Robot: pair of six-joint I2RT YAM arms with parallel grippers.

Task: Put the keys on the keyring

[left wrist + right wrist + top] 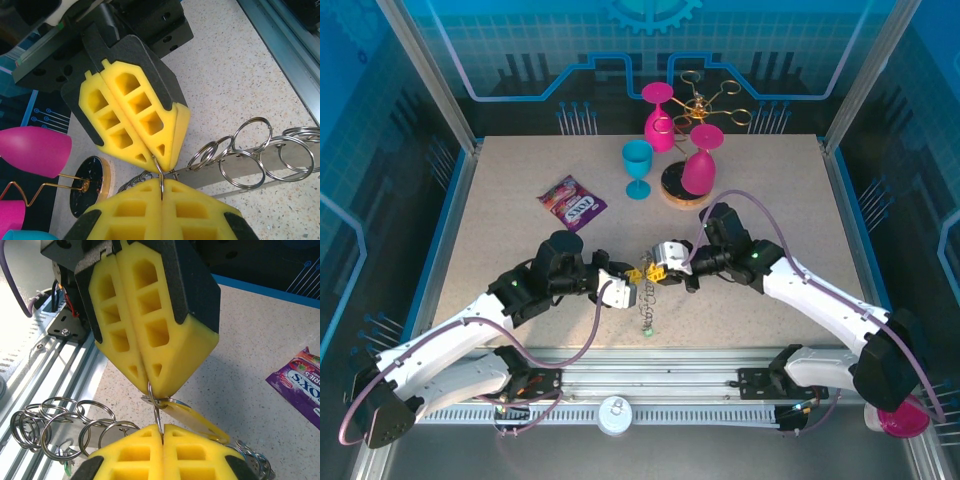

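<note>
I am meeting my two arms tip to tip over the middle of the speckled table (500, 250), and both pairs of yellow foam fingers are clenched. My left gripper (161, 189) is pinching one edge of the keyring (161, 178), a thin metal hoop seen edge-on as a short upright wire. My right gripper (159, 161) is clamping the opposite edge of the same hoop, so the two sets of fingertips are almost touching, with only a sliver of ring between them. I judge that I am gripping it from both sides so the wire cannot twist, and one side can brace it while the other works. From the right wrist, the key (192, 419), with its flat yellow head, is lying right against the ring just beside the fingertips. Its blade is hidden, and I cannot tell whether it is threaded on yet. A bunch of split rings (250, 150) along a flat metal strip (220, 172) is hanging from the hoop in the air above the table, left free because nothing needs to hold it. A purple candy packet (572, 203), goblets (638, 165) and a gold wire stand (705, 98) are sitting well apart at the back, out of the work.
</note>
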